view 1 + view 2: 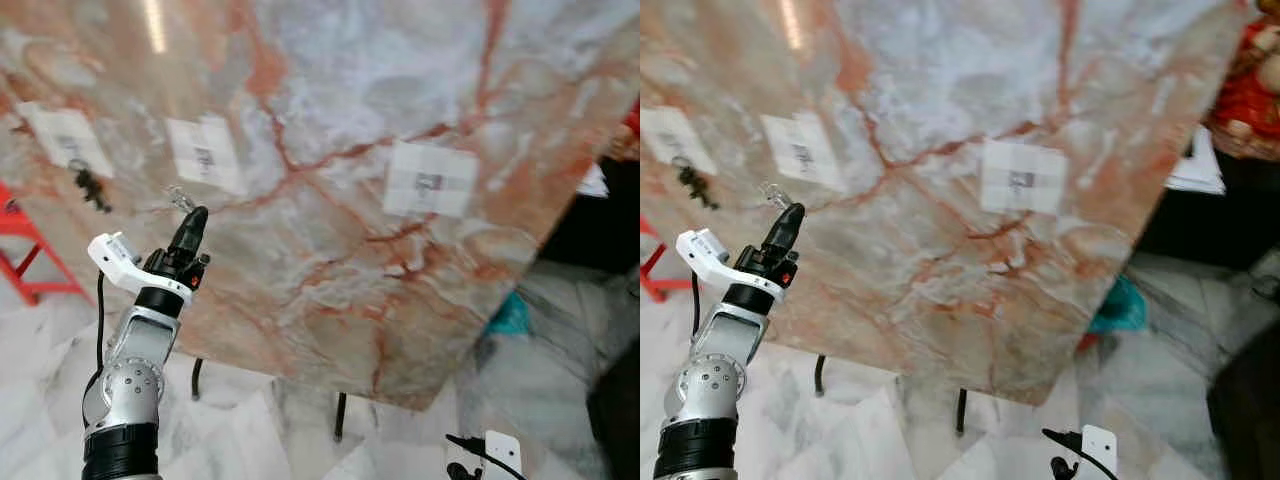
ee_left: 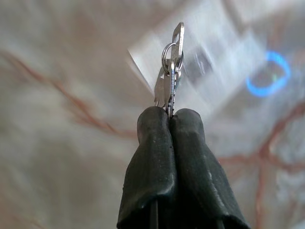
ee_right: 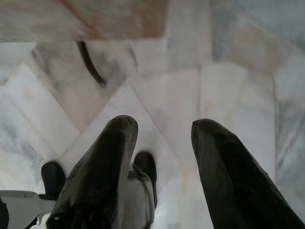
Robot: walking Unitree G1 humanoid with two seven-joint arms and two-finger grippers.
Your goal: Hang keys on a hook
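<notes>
The left gripper (image 1: 192, 222) pinches a key bunch (image 2: 170, 71) at its fingertips, before a marble slab (image 1: 400, 80); the right gripper (image 3: 162, 129) hangs spread.

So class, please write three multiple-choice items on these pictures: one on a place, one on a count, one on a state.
1. Where is the left pincer?
A. Raised to the pink-veined marble slab, below a white square hook plate
B. Hanging by the floor
C. Over the red frame

2. How many white square plates are on the slab?
A. One
B. Three
C. Five

3. What state is the left pincer in?
A. Open and empty
B. Shut on the small silver keys on a ring
C. Shut on a cloth

Answers: 1 A, its tip sits just under the middle plate. 2 B, three plates run across the slab. 3 B, the left wrist view shows the fingers pressed together on the keys.
</notes>
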